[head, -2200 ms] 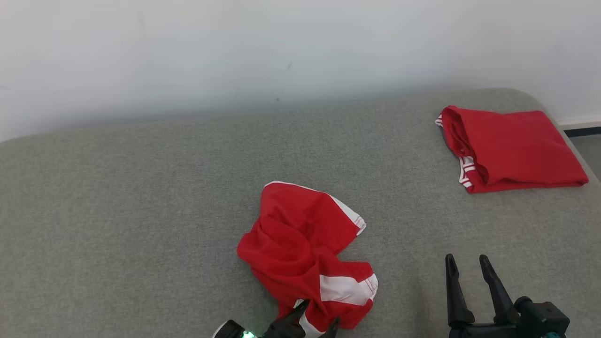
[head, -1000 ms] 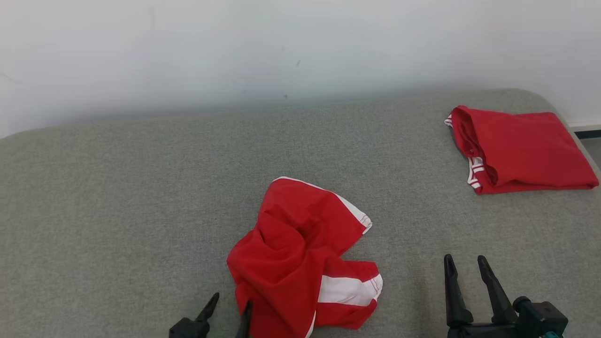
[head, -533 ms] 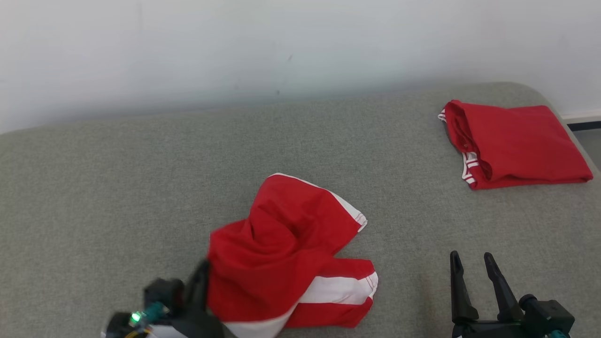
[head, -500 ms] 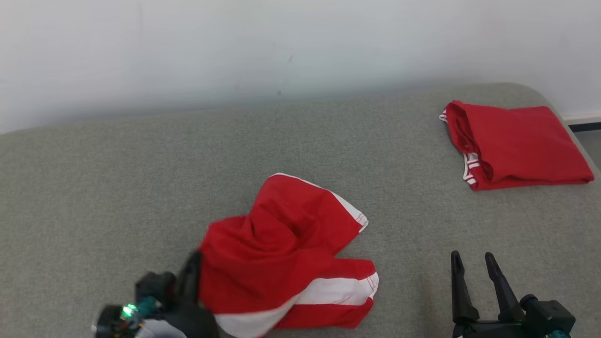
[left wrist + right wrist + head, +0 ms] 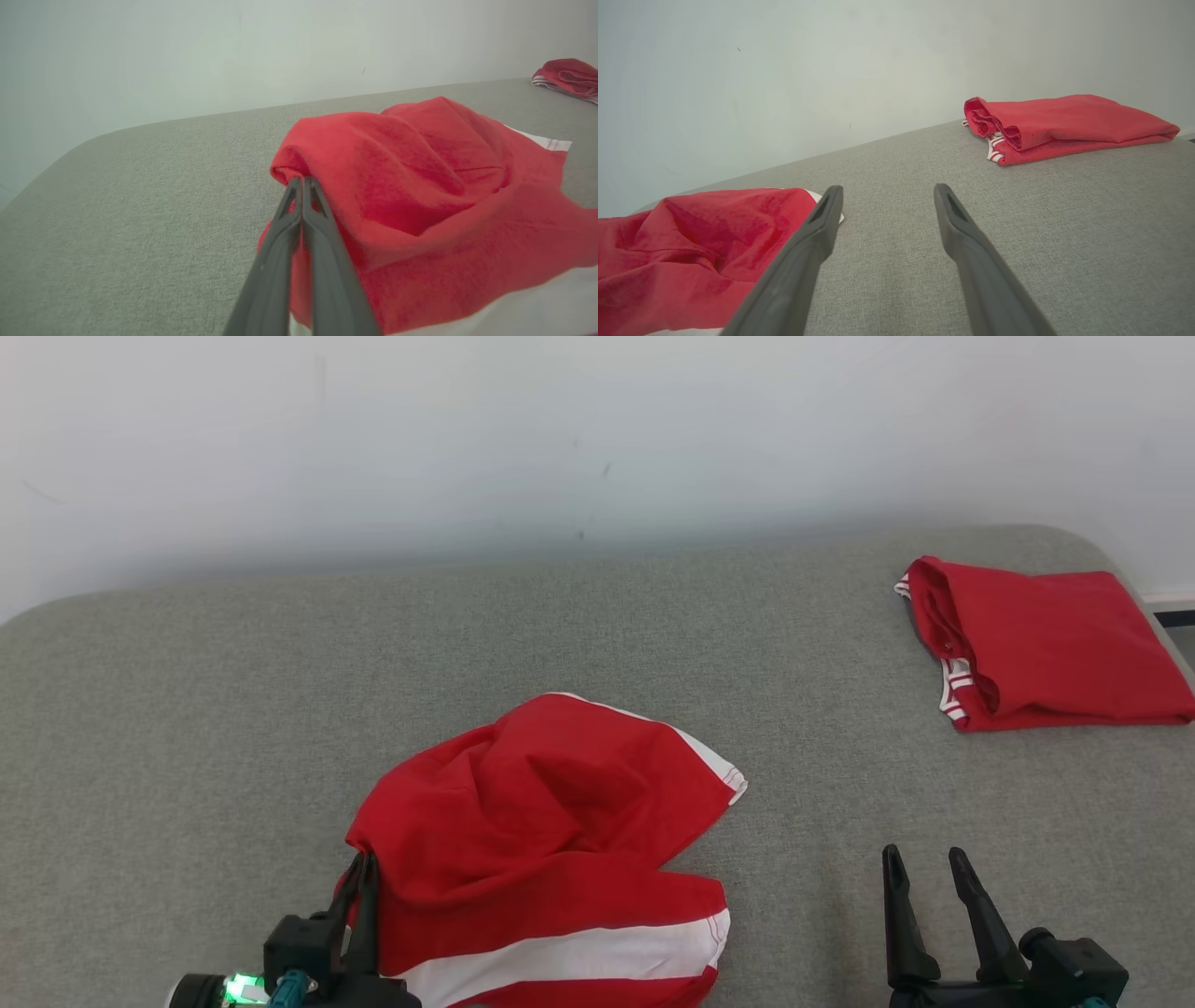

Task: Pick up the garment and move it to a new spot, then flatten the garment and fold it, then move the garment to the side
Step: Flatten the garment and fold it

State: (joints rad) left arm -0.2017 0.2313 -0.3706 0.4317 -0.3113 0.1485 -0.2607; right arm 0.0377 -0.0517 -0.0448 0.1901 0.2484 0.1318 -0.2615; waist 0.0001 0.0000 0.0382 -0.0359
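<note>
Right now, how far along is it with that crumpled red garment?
A folded red garment already lies far right. The left pincer is shut on an edge of the crumpled red-and-white garment on the grey cushion; the right pincer hangs open. Flattening, folding and moving aside remain.

My left gripper (image 5: pixel 362 873) meets the garment (image 5: pixel 541 840) at its left edge, front-centre on the padded surface (image 5: pixel 233 709). My right gripper (image 5: pixel 924 868) sits apart to its right, and the folded garment (image 5: pixel 1046 644) lies far back right.

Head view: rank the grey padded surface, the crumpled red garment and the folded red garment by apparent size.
1. grey padded surface
2. crumpled red garment
3. folded red garment; it lies farther away, so real sizes may differ less.
</note>
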